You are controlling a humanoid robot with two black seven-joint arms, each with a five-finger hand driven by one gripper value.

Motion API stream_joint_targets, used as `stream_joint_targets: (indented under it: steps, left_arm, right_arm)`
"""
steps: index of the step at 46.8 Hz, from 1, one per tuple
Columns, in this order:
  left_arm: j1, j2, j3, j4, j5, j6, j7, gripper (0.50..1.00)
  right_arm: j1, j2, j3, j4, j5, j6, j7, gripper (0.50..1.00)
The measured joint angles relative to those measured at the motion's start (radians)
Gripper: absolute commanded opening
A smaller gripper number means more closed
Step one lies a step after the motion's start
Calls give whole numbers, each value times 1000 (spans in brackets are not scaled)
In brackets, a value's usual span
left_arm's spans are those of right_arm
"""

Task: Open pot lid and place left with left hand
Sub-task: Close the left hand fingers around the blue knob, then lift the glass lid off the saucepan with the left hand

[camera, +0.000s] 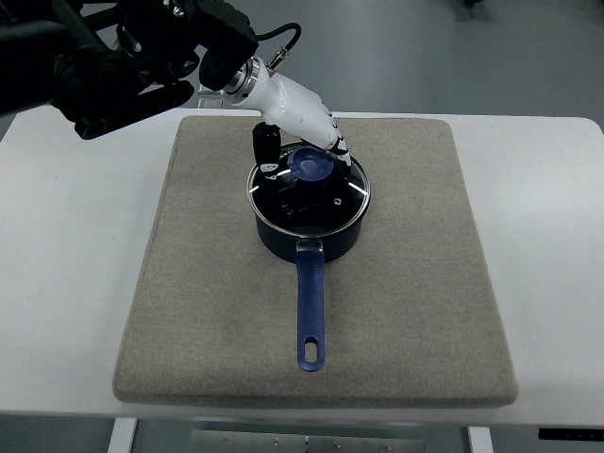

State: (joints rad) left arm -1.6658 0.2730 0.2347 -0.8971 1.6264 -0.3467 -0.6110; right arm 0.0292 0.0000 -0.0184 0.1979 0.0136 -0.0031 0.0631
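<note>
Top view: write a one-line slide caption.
Left robot hand reaches the blue knob of the glass lid on a blue saucepan on a grey mat.

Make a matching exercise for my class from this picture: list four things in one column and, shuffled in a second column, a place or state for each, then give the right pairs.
Column one:
1. dark blue saucepan
2. round glass lid with a blue knob
3. beige rectangular mat
4. white left hand

Column two:
A. lies flat on the white table
B. reaches down over the knob
C. stands on the mat, long handle pointing toward the camera
D. sits on top of the saucepan

Pairs: 1-C, 2-D, 3-A, 4-B
</note>
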Motion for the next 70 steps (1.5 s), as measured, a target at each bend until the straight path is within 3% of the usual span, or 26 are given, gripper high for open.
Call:
stream_joint_targets:
  steps: [7,11,17,26,29,70]
  left_arm:
    - [0,0,3,-1,3,0,0,844]
    - [-2,0,4,-1,4,-1,0,789]
    - [-2,-2,5,-2,4,-2,0,761]
    - [7,-5,2,-2,2,-1,0,600]
    - [6,-6,2,0,2,-1,0,502]
    - [-1,-44,-22,36,-53,1,0,500]
  right_arm:
    - [1,0,0,0,0,0,0,917]
    - [1,0,0,0,0,0,0,917]
    - [1,0,0,0,0,0,0,917]
    - [0,0,0,0,0,0,0,917]
    - [1,0,0,0,0,0,0,917]
    - [1,0,0,0,0,0,0,917]
